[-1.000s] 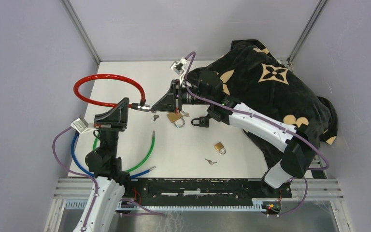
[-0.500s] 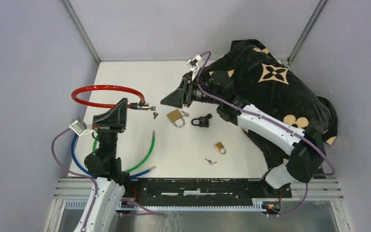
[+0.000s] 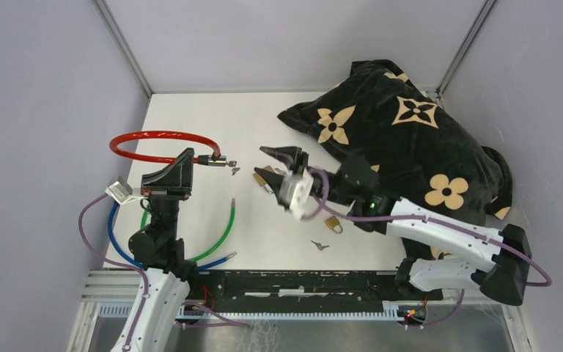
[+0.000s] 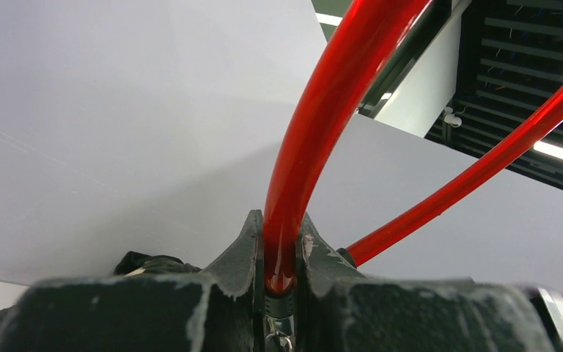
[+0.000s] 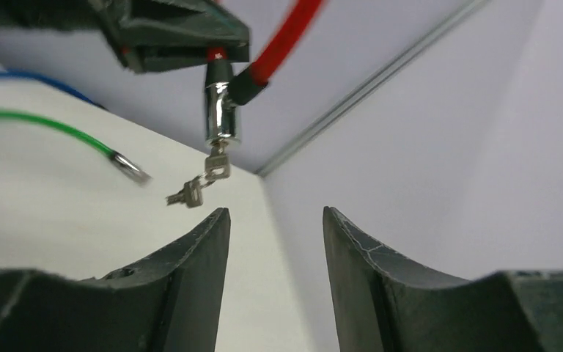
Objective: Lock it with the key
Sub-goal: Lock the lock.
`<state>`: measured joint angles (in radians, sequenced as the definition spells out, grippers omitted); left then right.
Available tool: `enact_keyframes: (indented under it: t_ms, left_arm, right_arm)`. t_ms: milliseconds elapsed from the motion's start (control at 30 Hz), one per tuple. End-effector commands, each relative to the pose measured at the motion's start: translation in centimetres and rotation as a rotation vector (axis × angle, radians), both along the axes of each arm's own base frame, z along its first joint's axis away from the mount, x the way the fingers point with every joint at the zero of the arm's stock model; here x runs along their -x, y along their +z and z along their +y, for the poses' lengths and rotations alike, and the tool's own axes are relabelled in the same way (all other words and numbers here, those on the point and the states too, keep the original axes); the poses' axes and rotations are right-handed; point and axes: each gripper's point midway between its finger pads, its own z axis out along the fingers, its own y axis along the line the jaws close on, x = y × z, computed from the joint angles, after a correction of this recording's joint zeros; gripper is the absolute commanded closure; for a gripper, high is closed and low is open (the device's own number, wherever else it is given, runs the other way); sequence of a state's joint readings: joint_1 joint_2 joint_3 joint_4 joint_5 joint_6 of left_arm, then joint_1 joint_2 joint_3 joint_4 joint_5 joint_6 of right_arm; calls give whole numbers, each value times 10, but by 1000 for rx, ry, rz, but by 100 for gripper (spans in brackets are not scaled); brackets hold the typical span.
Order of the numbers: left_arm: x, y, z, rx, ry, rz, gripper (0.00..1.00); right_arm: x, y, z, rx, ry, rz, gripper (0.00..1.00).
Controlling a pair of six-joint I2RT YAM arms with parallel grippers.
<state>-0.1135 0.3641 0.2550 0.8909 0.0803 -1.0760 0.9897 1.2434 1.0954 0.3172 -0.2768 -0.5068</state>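
Top external: right arm point(image 3: 440, 231) stretched low leftward, right gripper point(image 3: 265, 160) agape.

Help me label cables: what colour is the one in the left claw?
The cable is red, clearest in the left wrist view.

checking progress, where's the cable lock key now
Top view, left of centre: the key hangs from the red cable lock's barrel, past the left fingers, brass padlock to its right.
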Motion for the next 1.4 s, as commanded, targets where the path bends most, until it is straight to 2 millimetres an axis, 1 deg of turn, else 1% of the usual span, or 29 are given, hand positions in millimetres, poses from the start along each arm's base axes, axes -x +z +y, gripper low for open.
enact_keyframes:
  t_ms: [0, 33, 67, 133, 200, 267, 367, 500, 600, 967, 1067, 1300, 1367]
  left_arm:
    - [13, 27, 6, 54, -11, -66, 98]
    - [13, 27, 6, 52, -10, -66, 98]
    - [13, 27, 6, 52, -10, -66, 98]
    - [13, 27, 7, 55, -7, -66, 98]
    - [13, 26, 7, 57, -8, -65, 98]
    - [13, 26, 7, 58, -9, -67, 98]
    - [15, 27, 7, 58, -9, -71, 98]
    - [16, 28, 8, 58, -7, -75, 98]
    - [17, 28, 7, 59, -11, -78, 98]
    - [16, 28, 7, 58, -14, -76, 98]
    - [17, 28, 7, 59, -15, -76, 98]
    - [17, 28, 7, 60, -16, -77, 98]
    - [17, 28, 6, 58, -18, -76, 98]
  right_arm:
    - [-2, 15, -20, 213, -290, -981, 46]
    - [1, 18, -19, 230, -313, -1086, 49]
    - [5, 20, -16, 241, -319, -1154, 51]
    - [14, 18, -6, 303, -321, -1317, 51]
    - [18, 5, 10, 405, -289, -1457, 51]
    - [21, -6, 21, 474, -273, -1579, 52]
    - [23, -16, 33, 538, -265, -1716, 52]
    - [24, -21, 44, 582, -242, -1821, 52]
    - [23, -26, 51, 612, -223, -1872, 52]
    - [23, -20, 57, 632, -245, -1954, 51]
    - [20, -17, 60, 633, -261, -1969, 51]
    - [22, -1, 65, 583, -311, -1989, 51]
    - [23, 2, 65, 567, -313, -1991, 53]
